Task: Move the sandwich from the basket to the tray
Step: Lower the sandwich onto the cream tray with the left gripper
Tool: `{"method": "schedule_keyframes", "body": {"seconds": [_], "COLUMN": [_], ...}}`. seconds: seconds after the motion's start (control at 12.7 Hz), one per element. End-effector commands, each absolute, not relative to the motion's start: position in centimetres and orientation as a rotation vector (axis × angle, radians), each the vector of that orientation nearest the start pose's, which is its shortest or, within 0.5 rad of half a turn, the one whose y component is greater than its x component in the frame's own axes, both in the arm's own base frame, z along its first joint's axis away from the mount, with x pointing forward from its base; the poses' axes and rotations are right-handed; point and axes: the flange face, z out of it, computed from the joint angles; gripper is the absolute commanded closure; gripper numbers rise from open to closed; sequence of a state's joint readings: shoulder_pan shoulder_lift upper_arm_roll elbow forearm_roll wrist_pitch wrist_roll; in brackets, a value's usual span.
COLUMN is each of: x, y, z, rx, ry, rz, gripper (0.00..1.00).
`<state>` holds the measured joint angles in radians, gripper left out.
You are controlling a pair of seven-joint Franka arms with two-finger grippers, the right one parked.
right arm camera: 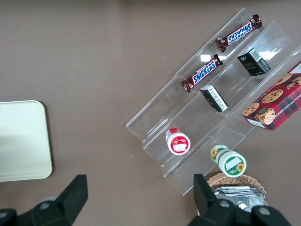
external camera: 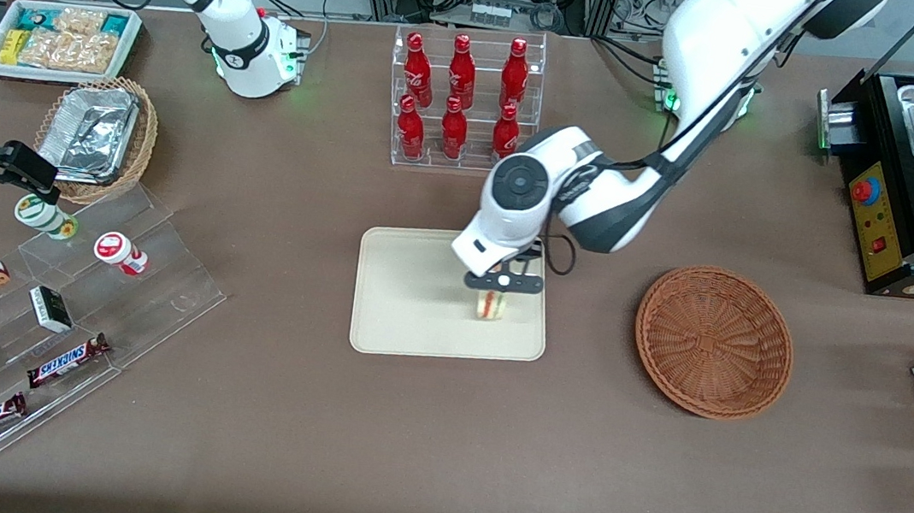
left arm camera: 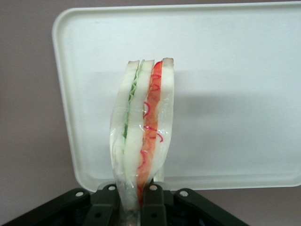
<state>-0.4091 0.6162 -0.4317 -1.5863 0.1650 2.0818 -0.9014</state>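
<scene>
Front view, taken across the table from the parked arm's end to the working arm's, with every position referred to the tray (external camera: pixel 409 303).

Toward the parked arm's end, well apart from the tray: a clear stepped display (external camera: pixel 70 333) carrying Snickers bars (external camera: pixel 69 359), and a tan wicker basket (external camera: pixel 105 139) holding foil trays.

Farther from the camera than the tray: a clear rack of red bottles (external camera: pixel 462 102).

Over the tray, near its edge toward the working arm: the gripper (external camera: pixel 494 293). In the left wrist view its fingers (left arm camera: pixel 107 207) are drawn narrow and pinch the lower end of the sandwich (left arm camera: pixel 143 127), which is on edge with its red and green filling layers showing above the cream tray surface. In the front view the sandwich (external camera: pixel 490 304) is directly under the gripper, within the tray's outline; whether it touches the tray surface cannot be told.

Toward the working arm's end, apart from the tray: the reddish-brown basket (external camera: pixel 714 342) on the brown table (external camera: pixel 434 460).
</scene>
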Motion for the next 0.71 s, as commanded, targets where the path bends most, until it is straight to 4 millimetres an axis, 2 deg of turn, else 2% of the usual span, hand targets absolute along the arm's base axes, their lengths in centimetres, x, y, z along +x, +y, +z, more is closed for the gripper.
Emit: {"method": "schedule_keyframes", "body": {"seconds": [0.0,0.24,0.31,0.63], "x": [49.9,50.0,49.6,49.4], "y": [-51.4,-52.8,-53.9,-54.9], "z": [28.8,28.0,27.9,26.0], "rx": [-3.158,-3.137,-3.138,-3.1], "ry": [-0.146,-0.236,-0.238,-0.244], "rz": [0.182,0.127,0.12,0.127], "gripper": [1.0,1.0,1.0,1.0]}}
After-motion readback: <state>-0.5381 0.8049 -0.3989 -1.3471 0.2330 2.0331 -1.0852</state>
